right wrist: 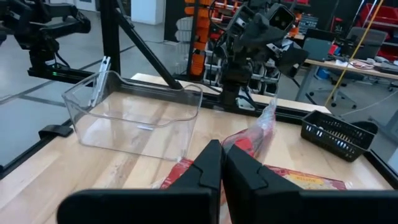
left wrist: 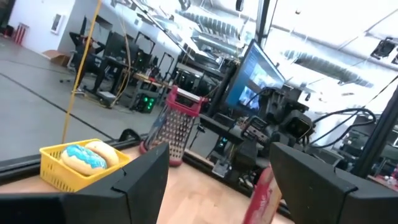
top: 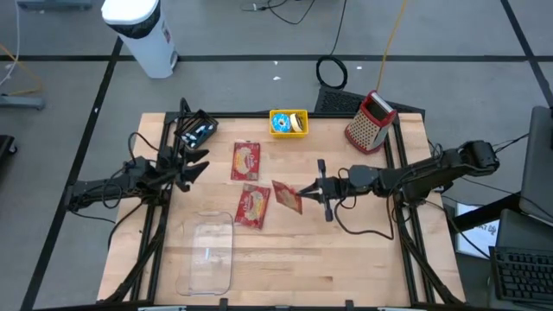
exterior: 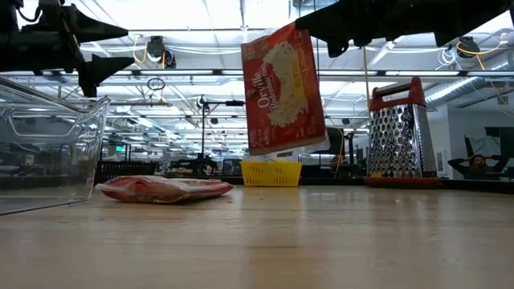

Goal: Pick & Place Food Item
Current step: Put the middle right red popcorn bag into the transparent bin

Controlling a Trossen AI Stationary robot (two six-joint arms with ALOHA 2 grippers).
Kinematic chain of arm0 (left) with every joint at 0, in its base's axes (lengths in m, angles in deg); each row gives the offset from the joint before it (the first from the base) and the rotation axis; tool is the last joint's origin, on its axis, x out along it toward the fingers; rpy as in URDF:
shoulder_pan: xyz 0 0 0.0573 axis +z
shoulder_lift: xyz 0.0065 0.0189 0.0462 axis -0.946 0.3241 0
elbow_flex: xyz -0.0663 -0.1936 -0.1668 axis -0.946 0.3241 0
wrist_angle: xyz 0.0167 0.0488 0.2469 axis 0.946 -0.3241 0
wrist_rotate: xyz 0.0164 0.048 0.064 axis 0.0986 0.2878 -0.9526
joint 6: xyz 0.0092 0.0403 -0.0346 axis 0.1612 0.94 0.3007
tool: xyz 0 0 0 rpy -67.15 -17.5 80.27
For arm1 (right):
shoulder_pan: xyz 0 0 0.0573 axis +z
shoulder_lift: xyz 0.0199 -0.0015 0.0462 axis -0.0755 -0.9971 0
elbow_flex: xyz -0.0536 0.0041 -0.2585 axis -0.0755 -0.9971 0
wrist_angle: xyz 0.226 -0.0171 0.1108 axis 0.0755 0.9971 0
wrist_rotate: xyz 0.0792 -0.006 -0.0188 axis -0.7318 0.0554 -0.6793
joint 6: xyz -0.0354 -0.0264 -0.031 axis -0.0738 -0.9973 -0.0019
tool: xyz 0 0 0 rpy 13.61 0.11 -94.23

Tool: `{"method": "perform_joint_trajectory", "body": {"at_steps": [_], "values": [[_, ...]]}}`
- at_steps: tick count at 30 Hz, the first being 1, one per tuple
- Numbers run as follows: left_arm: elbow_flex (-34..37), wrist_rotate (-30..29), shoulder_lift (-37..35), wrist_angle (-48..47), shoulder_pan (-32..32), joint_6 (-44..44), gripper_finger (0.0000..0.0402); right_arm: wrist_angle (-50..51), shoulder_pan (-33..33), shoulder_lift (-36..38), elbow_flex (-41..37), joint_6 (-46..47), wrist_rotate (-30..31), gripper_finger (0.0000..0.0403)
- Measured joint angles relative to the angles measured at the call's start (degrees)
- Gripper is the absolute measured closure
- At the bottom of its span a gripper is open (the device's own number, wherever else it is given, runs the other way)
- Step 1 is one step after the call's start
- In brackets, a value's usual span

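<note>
A: Arms first. The right gripper (top: 316, 188) reaches in level from the right side toward the table's middle, fingers pinched tight on the top edge of a red popcorn packet (top: 288, 197).

B: And the left gripper (top: 192, 164)?

A: It hangs over the table's left side, near the back corner, jaws spread wide and holding nothing.

B: What lies around?

A: Two more red packets: one (top: 245, 161) flat toward the back, another (top: 252, 206) flat just beside the lifted packet. A clear plastic bin (top: 207, 256) sits at the front left. Along the back edge stand a yellow basket (top: 289, 123) with a blue doughnut and a metal grater (top: 370, 122) with a red handle.

B: How does the held packet sit?

A: In the low view it hangs clear of the wood, long axis nearly vertical, slightly tilted, printed face toward that camera, above the basket behind.
</note>
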Motion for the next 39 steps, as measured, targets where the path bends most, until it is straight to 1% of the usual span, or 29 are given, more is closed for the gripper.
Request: {"method": "perform_joint_trajectory", "body": {"at_steps": [6,11,14,16,19,21,23,25,28,32,35,39], "values": [[0.00,0.04,0.00,0.43,0.00,-1.30,0.0121,0.31,0.00,0.00,0.01,-1.01,-0.36,0.0403],[0.00,-1.31,0.02,-2.39,0.00,-1.02,0.0121,1.50,0.00,1.61,0.01,-1.03,-0.60,0.0403],[0.00,-1.91,0.41,-2.64,0.00,-1.72,0.0121,3.75,-0.04,3.71,0.01,-0.64,-3.52,0.0403],[0.00,-0.38,1.79,-1.24,0.00,-2.00,0.0121,4.17,-0.04,5.31,-0.57,-0.02,-5.60,0.0403],[0.00,4.72,5.87,3.49,0.00,-1.80,0.0121,2.18,-0.04,7.75,-3.05,0.48,-8.85,0.0403],[0.00,6.54,10.22,7.46,-0.02,-2.52,0.0121,-2.66,-0.07,8.97,-5.69,0.57,-11.15,0.0403],[0.00,6.57,15.38,11.66,0.00,-2.35,0.0121,-8.09,-0.04,9.87,-8.28,1.13,-11.48,0.0403],[0.00,6.55,21.49,16.85,0.00,-0.25,0.0121,-10.79,-0.23,10.59,-10.03,1.77,-11.21,0.0403],[-0.04,7.62,31.84,25.61,0.00,3.96,0.0121,-11.55,-0.81,10.64,-10.75,3.17,-11.15,0.0403],[-2.23,12.53,45.29,36.16,0.00,6.67,0.0121,-11.62,-1.26,10.62,-10.75,3.49,-11.08,0.0403],[-6.65,16.75,54.25,38.26,-0.27,7.77,0.0121,-11.76,-1.27,10.62,-10.75,3.49,-11.04,0.0403],[-14.80,17.41,65.96,37.90,-1.88,12.44,0.0121,-12.05,-1.27,10.62,-10.75,3.49,-11.08,0.0403]]}}
